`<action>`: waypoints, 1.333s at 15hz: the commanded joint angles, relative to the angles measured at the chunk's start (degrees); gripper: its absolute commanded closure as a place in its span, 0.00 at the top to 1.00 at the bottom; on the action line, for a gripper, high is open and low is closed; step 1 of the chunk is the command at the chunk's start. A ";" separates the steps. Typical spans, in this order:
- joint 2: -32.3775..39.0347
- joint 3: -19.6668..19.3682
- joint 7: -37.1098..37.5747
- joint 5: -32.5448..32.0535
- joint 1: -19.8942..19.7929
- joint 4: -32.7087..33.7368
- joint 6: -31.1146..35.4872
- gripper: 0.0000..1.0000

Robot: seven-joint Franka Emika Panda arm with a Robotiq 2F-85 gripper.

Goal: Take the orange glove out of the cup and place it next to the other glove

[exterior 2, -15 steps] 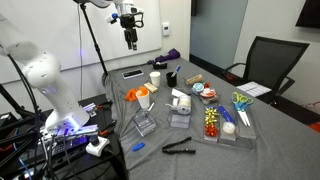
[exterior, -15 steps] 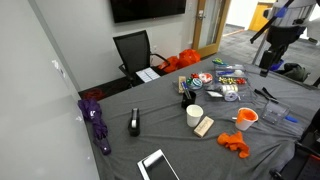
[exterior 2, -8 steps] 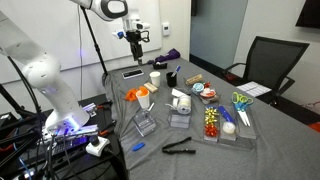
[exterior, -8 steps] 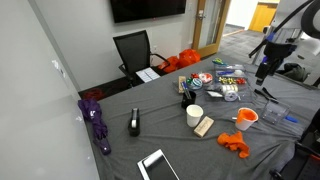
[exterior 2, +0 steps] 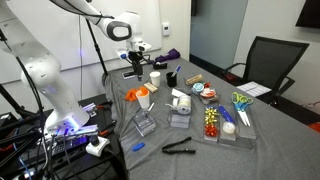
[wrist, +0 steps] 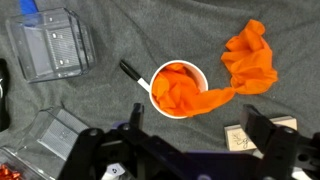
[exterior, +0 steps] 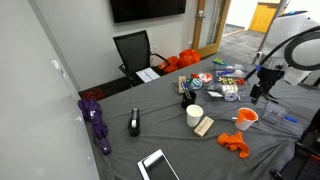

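Note:
A white cup [wrist: 178, 70] holds a crumpled orange glove [wrist: 175, 88]; part of it hangs over the rim toward the other orange glove [wrist: 250, 55], which lies flat on the grey cloth beside the cup. My gripper [wrist: 200, 135] is open and empty, above the cup, with one finger on each side below it in the wrist view. In both exterior views the gripper [exterior: 256, 93] [exterior 2: 132, 68] hangs above the cup [exterior: 246, 117] [exterior 2: 142, 96]. The loose glove [exterior: 236, 143] lies near the table's edge.
Clear plastic boxes [wrist: 55, 45] and a black marker [wrist: 132, 72] lie by the cup. A wooden block [wrist: 240, 137] sits near one finger. A white cup [exterior: 194, 114], black tape dispenser [exterior: 134, 123], purple cloth [exterior: 97, 120], tablet [exterior: 157, 165] and trays of small items [exterior 2: 222, 120] share the table.
My gripper has come down from high above the table to just over the cup with the orange glove. Nothing on the table has moved.

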 commanded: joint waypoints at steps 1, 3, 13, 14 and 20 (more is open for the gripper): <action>2.61 -1.49 -4.81 4.89 -0.65 -2.21 7.09 1.00; 3.59 -2.03 -6.36 5.49 -1.05 -2.68 9.52 1.00; 4.96 -1.77 -4.34 5.74 -1.01 -2.04 9.47 1.00; 5.51 -1.77 -3.99 6.12 -1.01 -2.18 10.21 1.00; 8.94 -1.83 -3.80 7.32 -1.19 -3.04 16.21 1.00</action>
